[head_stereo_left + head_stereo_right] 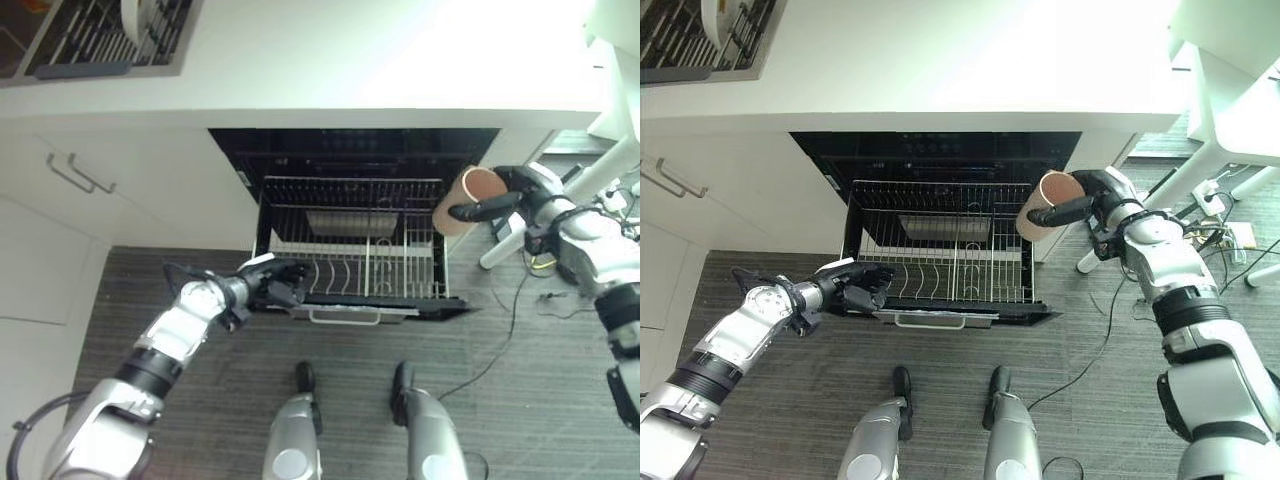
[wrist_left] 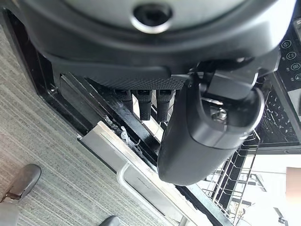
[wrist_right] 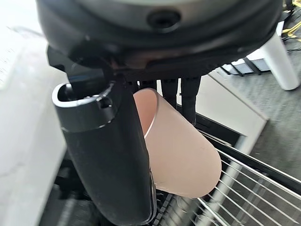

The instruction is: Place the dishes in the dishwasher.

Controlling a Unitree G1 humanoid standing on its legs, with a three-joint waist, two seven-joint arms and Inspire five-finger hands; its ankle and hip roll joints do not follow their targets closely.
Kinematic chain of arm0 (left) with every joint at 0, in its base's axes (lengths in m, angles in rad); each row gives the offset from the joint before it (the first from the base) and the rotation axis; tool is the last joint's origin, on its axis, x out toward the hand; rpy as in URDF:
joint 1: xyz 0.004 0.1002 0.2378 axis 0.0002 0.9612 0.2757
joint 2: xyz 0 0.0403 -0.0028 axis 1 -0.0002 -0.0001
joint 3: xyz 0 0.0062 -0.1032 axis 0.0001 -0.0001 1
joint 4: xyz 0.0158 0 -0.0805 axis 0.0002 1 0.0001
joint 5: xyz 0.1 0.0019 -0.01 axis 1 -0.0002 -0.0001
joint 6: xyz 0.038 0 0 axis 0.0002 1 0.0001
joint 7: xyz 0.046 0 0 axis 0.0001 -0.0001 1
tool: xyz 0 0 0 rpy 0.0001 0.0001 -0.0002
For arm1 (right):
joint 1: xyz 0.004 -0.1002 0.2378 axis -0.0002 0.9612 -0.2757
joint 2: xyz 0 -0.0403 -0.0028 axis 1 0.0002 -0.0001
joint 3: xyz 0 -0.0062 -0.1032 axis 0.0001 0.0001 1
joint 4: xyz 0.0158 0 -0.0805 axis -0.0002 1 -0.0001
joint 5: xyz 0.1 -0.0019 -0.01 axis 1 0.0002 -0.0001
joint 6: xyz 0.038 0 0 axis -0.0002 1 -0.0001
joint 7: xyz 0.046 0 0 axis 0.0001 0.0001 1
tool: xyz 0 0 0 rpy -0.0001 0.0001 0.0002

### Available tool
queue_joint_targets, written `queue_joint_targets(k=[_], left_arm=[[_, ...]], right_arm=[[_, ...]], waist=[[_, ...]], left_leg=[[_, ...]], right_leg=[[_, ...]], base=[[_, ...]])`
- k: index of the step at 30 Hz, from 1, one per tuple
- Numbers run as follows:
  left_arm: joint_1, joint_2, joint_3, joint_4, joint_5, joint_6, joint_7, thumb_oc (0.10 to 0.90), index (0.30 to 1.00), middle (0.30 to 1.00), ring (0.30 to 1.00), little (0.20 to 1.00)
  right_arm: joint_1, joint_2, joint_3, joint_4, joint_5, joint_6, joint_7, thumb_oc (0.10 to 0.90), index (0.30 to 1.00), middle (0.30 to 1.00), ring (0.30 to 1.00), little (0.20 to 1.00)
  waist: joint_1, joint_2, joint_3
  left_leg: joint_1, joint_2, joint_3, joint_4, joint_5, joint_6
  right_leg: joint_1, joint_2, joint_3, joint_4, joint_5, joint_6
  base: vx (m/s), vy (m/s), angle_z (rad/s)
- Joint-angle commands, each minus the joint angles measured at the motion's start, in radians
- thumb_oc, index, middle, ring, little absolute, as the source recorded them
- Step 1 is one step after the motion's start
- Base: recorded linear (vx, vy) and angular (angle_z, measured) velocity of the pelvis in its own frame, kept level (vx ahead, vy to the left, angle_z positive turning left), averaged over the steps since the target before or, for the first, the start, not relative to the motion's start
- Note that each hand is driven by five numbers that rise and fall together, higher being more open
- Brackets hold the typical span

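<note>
Pink cup (image 1: 1048, 205) held tilted in right hand (image 1: 1095, 200), thumb and fingers gripping its sides, poised just above right edge of pulled-out dishwasher rack (image 1: 940, 250). Left hand (image 1: 862, 285) curled over rack's front-left corner.

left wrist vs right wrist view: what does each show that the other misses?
Left wrist view alone: the left hand with fingers curled at the front edge of the pulled-out dishwasher drawer, and the silver drawer handle just below it. Right wrist view alone: the right hand gripping a pinkish-tan cup, thumb across its side, held tilted above the rack. Both share: the wire rack of the open dishwasher and grey floor.
</note>
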Motion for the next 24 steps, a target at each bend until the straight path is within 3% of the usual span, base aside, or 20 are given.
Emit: queue_joint_targets(k=[1,6,12,22,23,24], left_arm=[[0.0,0.07,-0.063,-0.052,-0.02,-0.015,-0.059,0.8,0.9,0.9,0.9,0.9],[-0.101,0.099,-0.114,-0.046,-0.069,-0.023,-0.066,0.8,0.9,0.9,0.9,0.9],[-0.134,0.115,-0.124,-0.058,-0.083,-0.019,-0.075,0.8,0.9,0.9,0.9,0.9],[-0.168,0.128,-0.115,-0.064,-0.116,-0.032,-0.064,0.8,0.9,0.9,0.9,0.9],[-0.168,0.129,-0.114,-0.066,-0.114,-0.031,-0.067,0.8,0.9,0.9,0.9,0.9],[-0.169,0.132,-0.114,-0.07,-0.113,-0.031,-0.068,0.8,0.9,0.9,0.9,0.9]], right_arm=[[-0.126,-0.022,0.016,0.0,-0.015,-0.05,0.034,0.4,0.3,0.3,0.3,0.3],[-0.305,0.004,0.15,0.246,-0.069,0.04,0.174,0.4,0.3,0.3,0.3,0.3],[-0.373,0.017,0.216,0.319,-0.175,0.107,0.286,0.4,0.3,0.3,0.3,0.3],[-0.401,0.067,0.243,0.404,-0.302,0.165,0.365,0.4,0.3,0.3,0.3,0.3],[-0.399,0.067,0.243,0.407,-0.315,0.162,0.356,0.569,0.554,0.554,0.554,0.554],[-0.398,0.065,0.247,0.406,-0.327,0.152,0.346,0.8,0.9,0.9,0.9,0.9]], waist=[[0.031,-0.021,-0.069],[0.071,-0.014,-0.029],[0.089,-0.016,-0.016],[0.117,-0.026,0.001],[0.118,-0.027,0.002],[0.12,-0.028,0.004]], left_leg=[[-0.008,0.047,-0.054,0.127,-0.121,-0.043],[-0.028,0.034,-0.079,0.127,-0.119,-0.043],[-0.042,0.029,-0.09,0.127,-0.116,-0.041],[-0.056,0.028,-0.098,0.127,-0.112,-0.039],[-0.056,0.029,-0.1,0.127,-0.112,-0.039],[-0.057,0.029,-0.1,0.127,-0.112,-0.038]], right_leg=[[0.059,-0.086,-0.018,-0.049,-0.044,0.107],[0.054,-0.089,-0.035,-0.049,-0.046,0.105],[0.044,-0.089,-0.039,-0.049,-0.045,0.104],[0.039,-0.085,-0.05,-0.049,-0.046,0.103],[0.04,-0.085,-0.05,-0.049,-0.045,0.103],[0.041,-0.084,-0.052,-0.049,-0.045,0.103]], base=[[-0.04,-0.068,0.02],[-0.06,-0.048,0.08],[-0.02,-0.015,0.07],[-0.01,-0.007,0.03],[-0.01,-0.04,0.01],[-0.01,-0.037,0.03]])
